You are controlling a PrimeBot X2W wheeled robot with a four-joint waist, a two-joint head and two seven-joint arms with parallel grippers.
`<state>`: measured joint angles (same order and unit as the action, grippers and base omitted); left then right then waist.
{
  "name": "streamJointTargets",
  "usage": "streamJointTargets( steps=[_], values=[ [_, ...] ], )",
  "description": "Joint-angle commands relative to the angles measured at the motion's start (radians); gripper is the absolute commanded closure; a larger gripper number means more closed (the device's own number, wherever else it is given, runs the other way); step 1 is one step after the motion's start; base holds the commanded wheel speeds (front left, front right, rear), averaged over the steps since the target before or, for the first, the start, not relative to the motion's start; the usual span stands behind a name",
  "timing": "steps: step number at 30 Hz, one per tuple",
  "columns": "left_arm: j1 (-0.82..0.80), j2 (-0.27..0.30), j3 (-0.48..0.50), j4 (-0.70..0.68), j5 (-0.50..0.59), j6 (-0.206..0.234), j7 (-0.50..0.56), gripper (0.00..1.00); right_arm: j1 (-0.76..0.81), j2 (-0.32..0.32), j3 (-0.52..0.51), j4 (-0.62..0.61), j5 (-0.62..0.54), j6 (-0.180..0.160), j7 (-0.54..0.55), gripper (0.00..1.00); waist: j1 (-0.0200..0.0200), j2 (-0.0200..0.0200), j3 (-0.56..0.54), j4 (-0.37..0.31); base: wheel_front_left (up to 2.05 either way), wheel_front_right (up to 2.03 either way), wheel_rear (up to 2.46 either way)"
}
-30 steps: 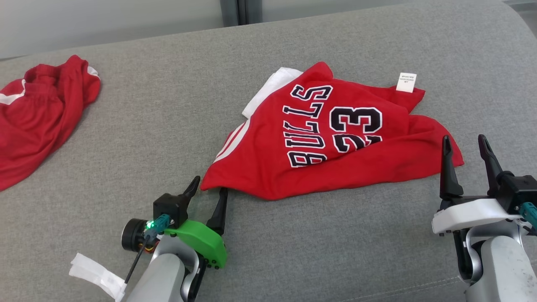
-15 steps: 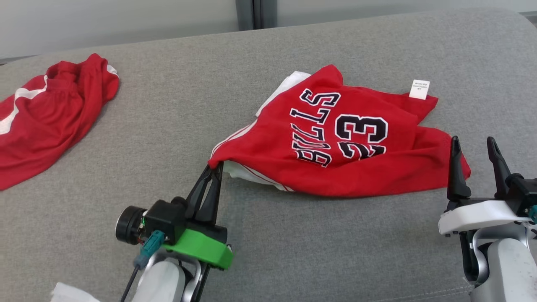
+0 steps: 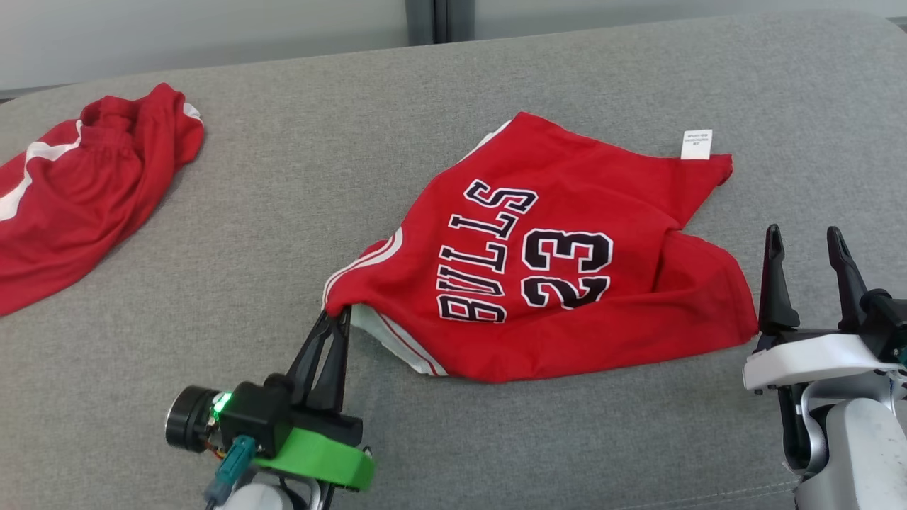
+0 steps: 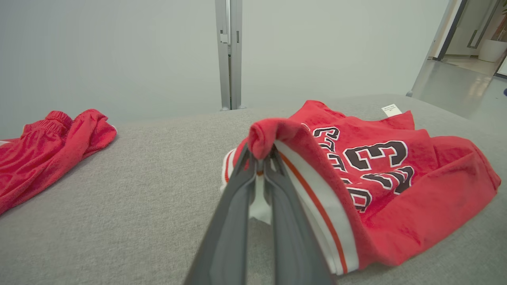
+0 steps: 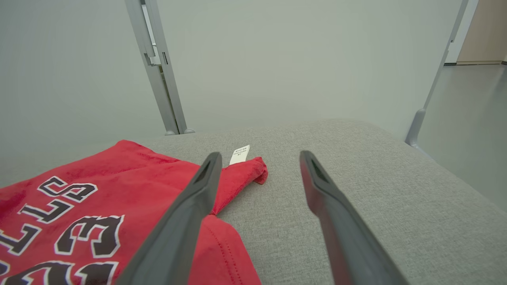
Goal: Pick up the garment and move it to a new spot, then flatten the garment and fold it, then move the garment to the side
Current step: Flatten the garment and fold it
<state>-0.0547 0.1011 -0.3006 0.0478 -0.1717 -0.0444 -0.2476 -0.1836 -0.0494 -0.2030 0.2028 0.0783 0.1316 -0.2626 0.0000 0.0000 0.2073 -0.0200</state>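
Across the head view, a grey cushion [image 3: 283, 191] carries a red jersey [image 3: 567, 212] a little toward 3 o'clock of centre. The jersey is rumpled, its "BULLS 23" lettering reads sideways, and a white tag [image 3: 696, 144] sits at its 1 o'clock corner. At 7 o'clock the left fingers [image 3: 337, 319] are pressed together on the jersey's 8 o'clock corner, where white trim shows under the red cloth. At 4 o'clock the right fingers [image 3: 774, 276] stand spread apart with nothing between them, just beside the jersey's 4 o'clock edge. A second red garment [image 3: 78, 184] lies crumpled at 10 o'clock, well apart from the jersey.

From the left wrist view, the two fingers rise from 6 o'clock and meet on a bunched fold of red cloth at centre. White striped trim hangs on their 4 o'clock side. The rest of the jersey spreads toward 3 o'clock and the second garment lies at 9 o'clock. A pale wall [image 4: 119, 51] and a metal post [image 4: 229, 55] stand at 12 o'clock.

From the right wrist view, the fingers gape wide and empty over bare cushion. The jersey lies at 8 o'clock, partly behind the finger on that side. Its tag sits just past that fingertip.
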Motion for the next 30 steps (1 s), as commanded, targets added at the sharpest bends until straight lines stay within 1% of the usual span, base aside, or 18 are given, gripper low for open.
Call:
streamJointTargets(
  steps=[1, 7, 14, 18, 23, 25, 26, 30],
  values=[
    [-0.058, -0.006, -0.008, 0.025, 0.000, -0.010, 0.003, 1.00, -0.014, -0.002, 0.003, -0.005, 0.010, -0.002, -0.003, 0.00, 0.0000, 0.0000, 0.023, -0.026, 0.00, 0.00, 0.00],
    [-0.255, -0.024, -0.030, 0.226, -0.002, -0.024, 0.003, 1.00, -0.041, -0.002, 0.021, -0.011, 0.019, -0.002, -0.003, 0.00, 0.0000, 0.0000, 0.076, -0.095, 0.00, 0.00, 0.00],
    [-0.475, -0.039, -0.035, 0.477, -0.008, -0.010, -0.009, 1.00, -0.053, -0.002, 0.021, -0.014, 0.032, -0.002, -0.003, 0.00, 0.0000, 0.0000, 0.140, -0.163, 0.00, 0.00, 0.00],
    [-0.559, -0.045, -0.044, 0.585, -0.026, -0.010, -0.016, 1.00, -0.054, -0.002, 0.016, -0.013, 0.036, -0.002, -0.003, 0.00, 0.0000, 0.0000, 0.154, -0.170, 0.00, 0.00, 0.00],
    [-0.618, -0.050, -0.089, 0.642, -0.062, -0.017, -0.018, 1.00, -0.068, -0.002, 0.041, 0.001, 0.044, -0.002, -0.003, 0.00, 0.0000, 0.0000, 0.146, -0.155, 0.00, 0.00, 0.00],
    [-0.623, -0.049, -0.120, 0.647, -0.091, -0.014, -0.018, 0.51, -0.071, -0.002, 0.052, 0.006, 0.047, -0.002, -0.003, 0.00, 0.0000, 0.0000, 0.138, -0.146, 0.00, 0.00, 0.00],
    [-0.627, -0.049, -0.137, 0.641, -0.100, -0.007, -0.018, 0.00, -0.071, -0.002, 0.057, 0.007, 0.048, -0.002, -0.003, 0.00, 0.0000, 0.0000, 0.133, -0.140, 0.00, 0.00, 0.00],
    [-0.610, -0.048, -0.172, 0.603, -0.134, 0.009, -0.018, 0.00, -0.062, -0.002, 0.053, 0.012, 0.039, -0.002, -0.003, 0.00, 0.0000, 0.0000, 0.109, -0.105, 0.00, 0.00, 0.00]
  ],
)
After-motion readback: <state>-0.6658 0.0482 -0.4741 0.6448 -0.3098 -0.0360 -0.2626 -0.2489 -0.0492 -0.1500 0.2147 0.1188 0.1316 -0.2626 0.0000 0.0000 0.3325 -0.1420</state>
